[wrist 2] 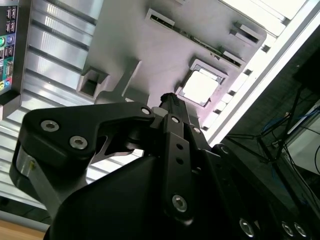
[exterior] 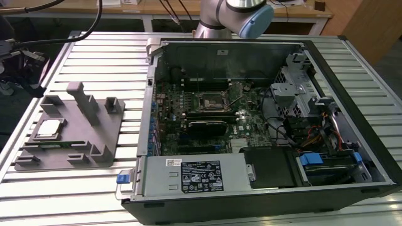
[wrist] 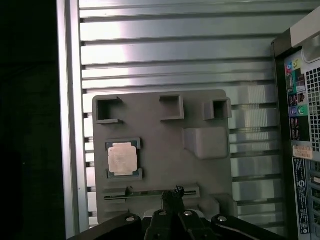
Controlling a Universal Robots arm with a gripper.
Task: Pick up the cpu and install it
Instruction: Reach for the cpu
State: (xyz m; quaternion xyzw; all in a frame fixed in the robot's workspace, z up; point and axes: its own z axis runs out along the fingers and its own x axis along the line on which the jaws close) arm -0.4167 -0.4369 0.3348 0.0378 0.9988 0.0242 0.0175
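my fingers [wrist: 172,194]: closed on nothing, hovering over the grey tray [wrist: 165,165], apart from the cpu [wrist: 122,158] | cpu: at the exterior view's lower left, flat in a fitted recess that keeps it square for picking | install: not begun, I judge; computer case [exterior: 351,94] lies open beside the tray on the table [exterior: 94,52]
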